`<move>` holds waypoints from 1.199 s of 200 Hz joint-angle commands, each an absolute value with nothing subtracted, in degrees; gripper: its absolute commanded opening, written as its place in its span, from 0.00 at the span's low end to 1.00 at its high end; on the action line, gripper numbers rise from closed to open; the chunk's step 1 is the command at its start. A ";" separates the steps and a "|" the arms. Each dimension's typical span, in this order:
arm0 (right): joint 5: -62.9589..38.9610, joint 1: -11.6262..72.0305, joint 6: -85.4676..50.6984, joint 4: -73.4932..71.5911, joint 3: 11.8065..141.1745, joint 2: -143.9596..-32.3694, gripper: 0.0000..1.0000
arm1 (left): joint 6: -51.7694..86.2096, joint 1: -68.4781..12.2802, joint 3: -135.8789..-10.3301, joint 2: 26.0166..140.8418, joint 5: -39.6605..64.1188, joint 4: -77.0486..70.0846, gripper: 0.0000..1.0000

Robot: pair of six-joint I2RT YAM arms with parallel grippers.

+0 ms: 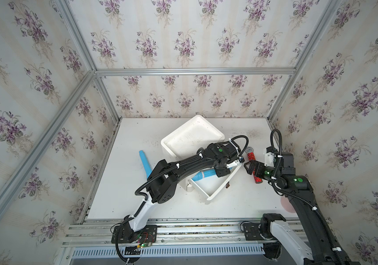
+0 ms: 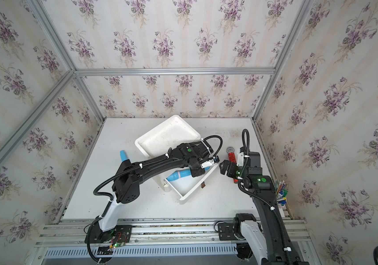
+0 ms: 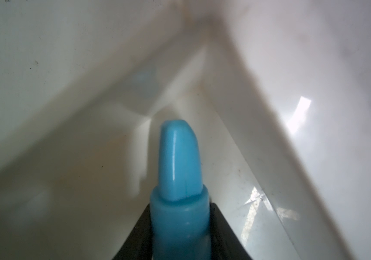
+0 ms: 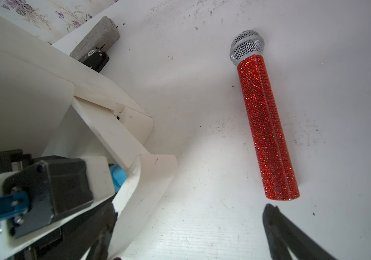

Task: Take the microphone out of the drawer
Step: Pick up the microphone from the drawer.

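Right wrist, microphone (image 4: 265,117) on table (image 4: 202,90), drawer (image 4: 112,135) apart

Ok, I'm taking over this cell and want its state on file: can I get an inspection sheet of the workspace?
Surface: white table, scuffed and speckled.
Job's things: red mic lies on the table, outside the drawer; drawer open, blue piece inside.
Clutter: second blue piece on the table beside the cabinet; grey case by the cabinet; pens at the right edge.
Grippers: left gripper shut on the blue piece in the drawer; right gripper open over the mic.
Cables: black conduit looped along both arms.
Surroundings: floral walls, aluminium frame.
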State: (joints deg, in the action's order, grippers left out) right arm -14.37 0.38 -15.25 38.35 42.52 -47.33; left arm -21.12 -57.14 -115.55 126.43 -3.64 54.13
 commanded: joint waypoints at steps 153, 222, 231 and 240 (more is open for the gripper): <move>-14.41 0.46 -15.56 37.24 42.64 -47.32 1.00 | -18.49 -55.37 -112.89 116.05 2.28 51.10 0.17; -14.46 0.44 -15.57 37.05 42.63 -47.36 1.00 | -16.74 -55.34 -110.33 110.04 9.76 46.87 0.16; -14.43 0.44 -15.56 37.12 42.67 -47.37 1.00 | -16.44 -55.31 -110.17 109.29 11.14 46.34 0.17; -14.41 0.46 -15.56 37.10 42.58 -47.31 1.00 | -15.99 -55.34 -109.99 108.41 12.45 45.85 0.17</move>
